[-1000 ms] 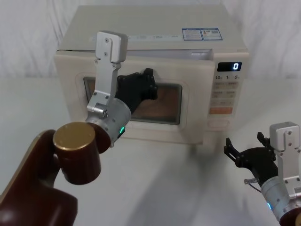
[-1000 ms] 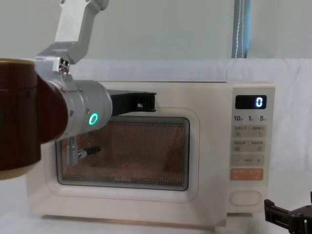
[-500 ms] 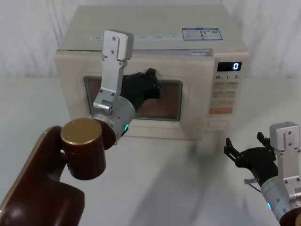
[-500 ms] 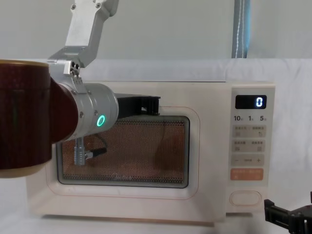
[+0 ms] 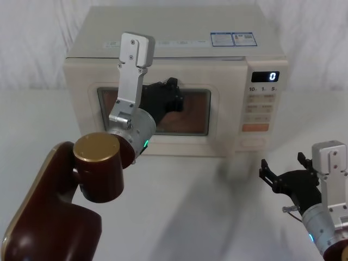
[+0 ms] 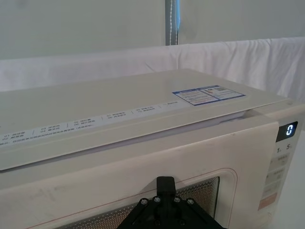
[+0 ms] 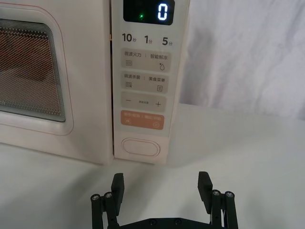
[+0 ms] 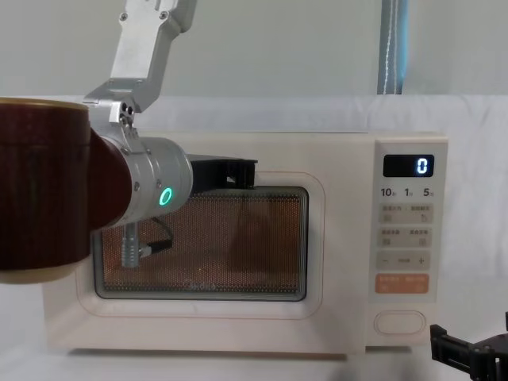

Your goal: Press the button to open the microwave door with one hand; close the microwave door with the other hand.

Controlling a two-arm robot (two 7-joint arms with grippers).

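**Door pushed home by the left arm**

Since a second ago, the microwave door (image 5: 157,111) has been swung from slightly ajar to nearly flush with the cabinet, and the left gripper (image 5: 173,98) has been carried forward with it. The gripper is now seen against the upper part of the dark window, at or just off the door face; actual contact cannot be confirmed. Whether its fingers are together or apart cannot be told, since they are seen end-on in the head view and hidden by the wrist in the chest view.

The right gripper (image 5: 283,173) is held low over the table (image 5: 206,206), to the right of the microwave and well apart from it, unchanged from before. Its fingers (image 7: 117,183) are spread apart with nothing between them.

The button (image 7: 140,147) is found at the bottom of the control panel (image 7: 143,86), below the orange key pair (image 7: 141,119), and is left untouched. A "0" is shown on the display (image 7: 148,11).
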